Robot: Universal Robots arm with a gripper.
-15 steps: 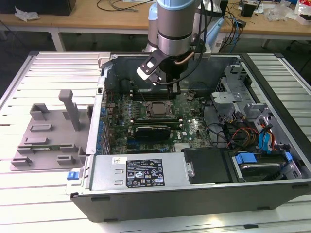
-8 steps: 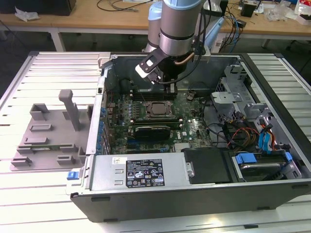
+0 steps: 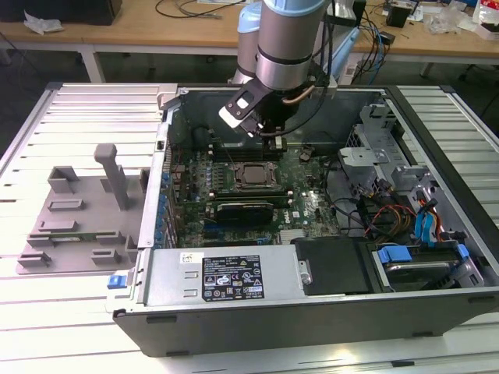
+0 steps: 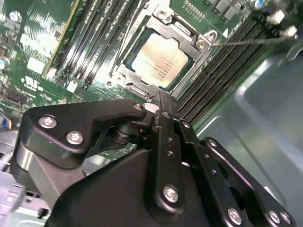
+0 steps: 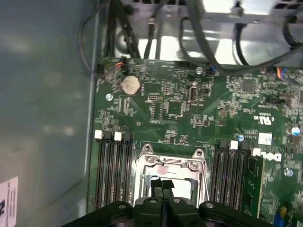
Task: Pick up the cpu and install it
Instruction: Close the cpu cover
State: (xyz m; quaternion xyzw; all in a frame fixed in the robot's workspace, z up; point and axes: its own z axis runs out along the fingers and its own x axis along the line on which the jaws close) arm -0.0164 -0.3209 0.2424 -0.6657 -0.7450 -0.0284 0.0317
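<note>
I see the black gripper point(image 4: 158, 97) pinched closed on nothing, over the grey metal socket frame point(image 4: 201, 43) where the silver-topped square cpu point(image 4: 158, 59) lies seated, so any motion wants to be straight vertical, never scraping it.

We are reaching our arm point(image 3: 287, 31) steeply downward in the exterior view, its silver wrist point(image 3: 282, 66) nearly vertical. We are pointing our black gripper point(image 3: 273, 139) down, and in both wrist views we are pressing its fingers point(image 5: 155, 188) flat together along their length.
</note>
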